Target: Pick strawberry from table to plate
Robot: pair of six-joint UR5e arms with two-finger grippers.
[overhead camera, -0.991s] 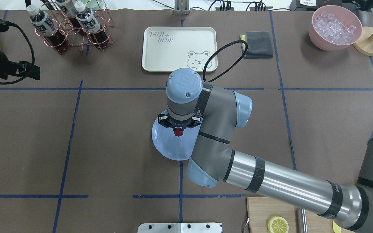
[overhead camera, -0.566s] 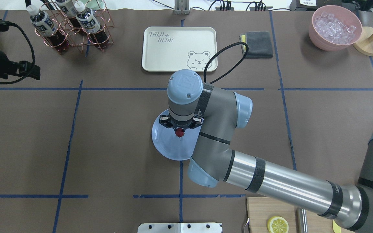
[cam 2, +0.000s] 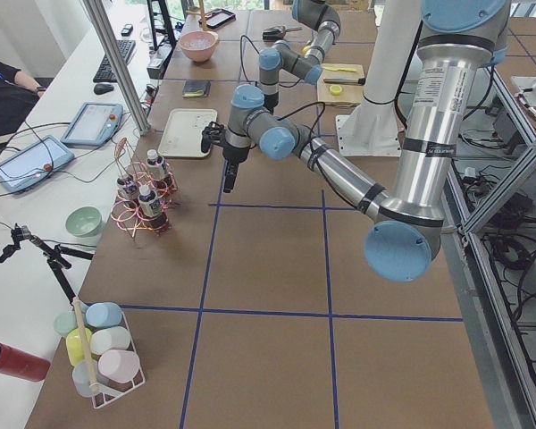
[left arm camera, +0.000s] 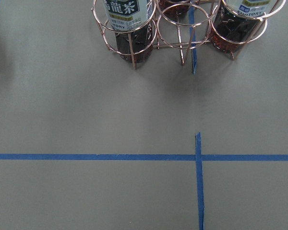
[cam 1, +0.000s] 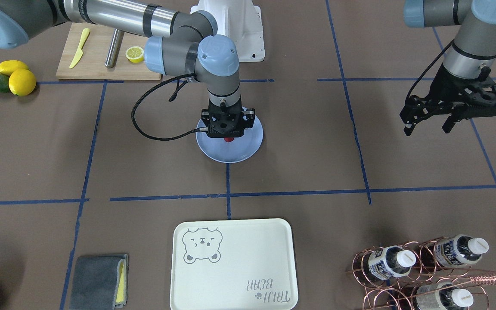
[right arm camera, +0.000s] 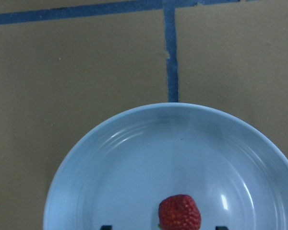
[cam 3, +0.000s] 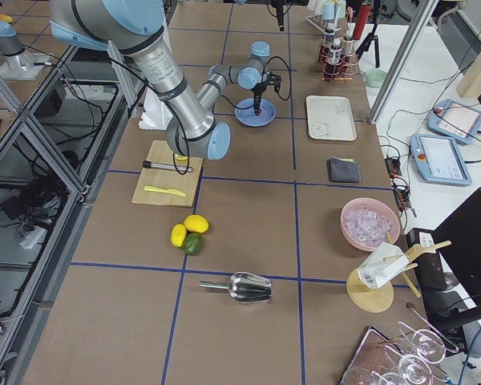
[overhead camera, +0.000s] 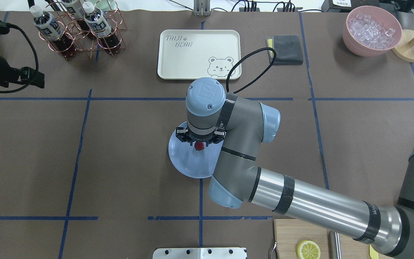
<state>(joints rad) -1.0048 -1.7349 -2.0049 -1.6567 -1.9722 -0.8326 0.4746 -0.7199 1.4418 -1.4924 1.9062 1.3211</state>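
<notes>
On the plate (right arm camera: 110, 158), the strawberry (right arm camera: 179, 212) sits between the right arm's fingers (right arm camera: 106, 227), spread wide, apparently not touching it.

Right arm: grey and pale-blue, stretched forward, wrist vertical.
Right tool (overhead camera: 199, 142): black, two-finger, pointing straight down, fingers spread.
Left arm: wrist tilted.
Left tool (cam 1: 426, 128): black, two-finger, raised, fingers spread, well apart from the other.

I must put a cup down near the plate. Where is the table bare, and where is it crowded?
Bare: the table between the plate and the bottle rack, and the strip between plate and bear tray. Crowded: over the plate, where the right end effector hangs above the strawberry, with its arm alongside.
</notes>
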